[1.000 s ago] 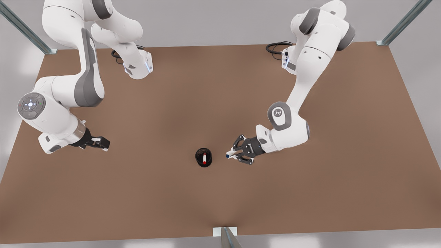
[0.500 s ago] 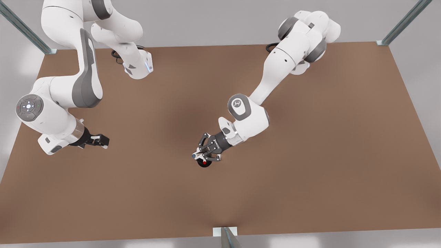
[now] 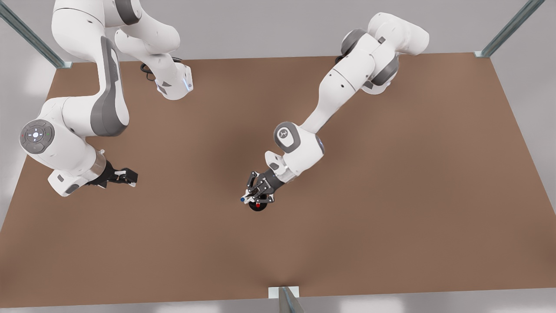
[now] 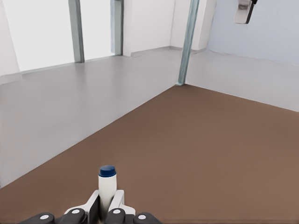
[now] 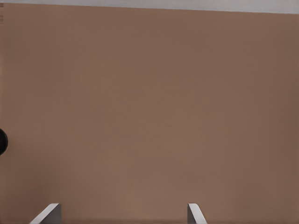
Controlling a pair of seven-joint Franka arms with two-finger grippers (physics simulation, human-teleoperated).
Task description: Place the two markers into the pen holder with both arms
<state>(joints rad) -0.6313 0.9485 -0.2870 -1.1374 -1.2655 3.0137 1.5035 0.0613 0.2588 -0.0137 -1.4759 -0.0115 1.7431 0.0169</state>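
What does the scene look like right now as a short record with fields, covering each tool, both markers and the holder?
left tool: over the pen holder, shut on the blue marker
right tool: waiting at the front view's left, fingers open, holding nothing
red marker: standing in the pen holder
pen holder: black cup on the brown table, partly covered by the left tool
task left: blue marker not yet in the holder
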